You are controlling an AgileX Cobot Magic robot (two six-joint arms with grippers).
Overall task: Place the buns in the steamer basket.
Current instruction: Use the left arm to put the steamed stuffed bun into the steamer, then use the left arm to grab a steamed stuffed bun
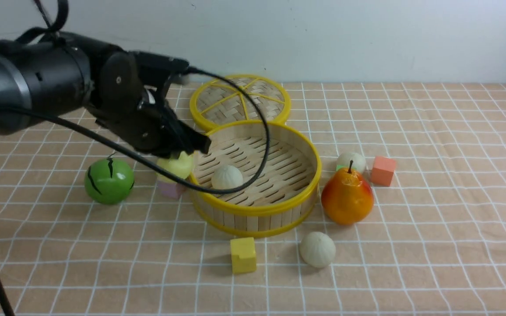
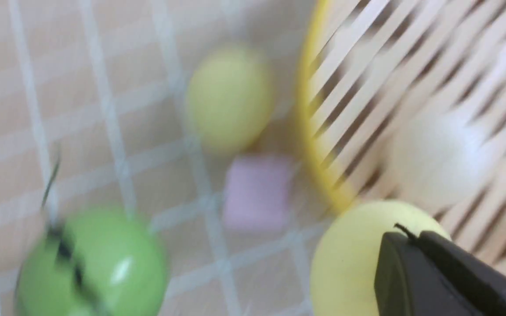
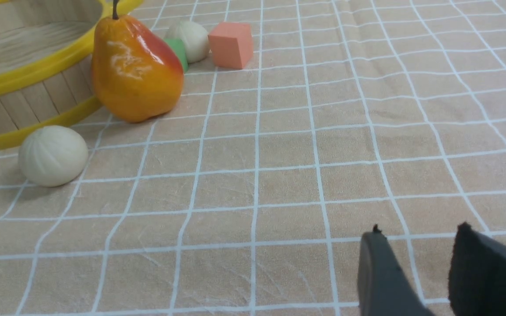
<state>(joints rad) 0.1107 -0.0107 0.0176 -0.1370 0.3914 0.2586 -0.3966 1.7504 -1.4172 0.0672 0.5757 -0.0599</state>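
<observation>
**A:** Why is the left arm down beside the round bamboo steamer basket (image 1: pixel 253 210)?

**B:** Probably because the two smooth pale yellow buns are there, just outside its left wall. The farther yellow bun (image 2: pixel 229 98) sits on the checked surface (image 1: pixel 411 245) beside a pale pink cube (image 2: pixel 257 193). The nearer yellow bun (image 2: pixel 345 263) is right at the left fingers (image 2: pixel 400 263).

**A:** Gripped?

**B:** Those fingers are pressed together with no gap showing. The bun bulges out beside their tips, close to the basket's yellow rim. I cannot tell whether a pinch of it is caught.

**A:** And the others?

**B:** One off-white pleated bun (image 1: pixel 227 177) lies on the slats inside. A second pleated bun (image 1: pixel 317 249) rests in front of the basket, and a third pleated bun (image 1: pixel 353 161) is behind the orange pear (image 1: pixel 347 197). The right fingers (image 3: pixel 382 272) stand apart low over the surface with nothing between them, likely parked out of the way.
</observation>
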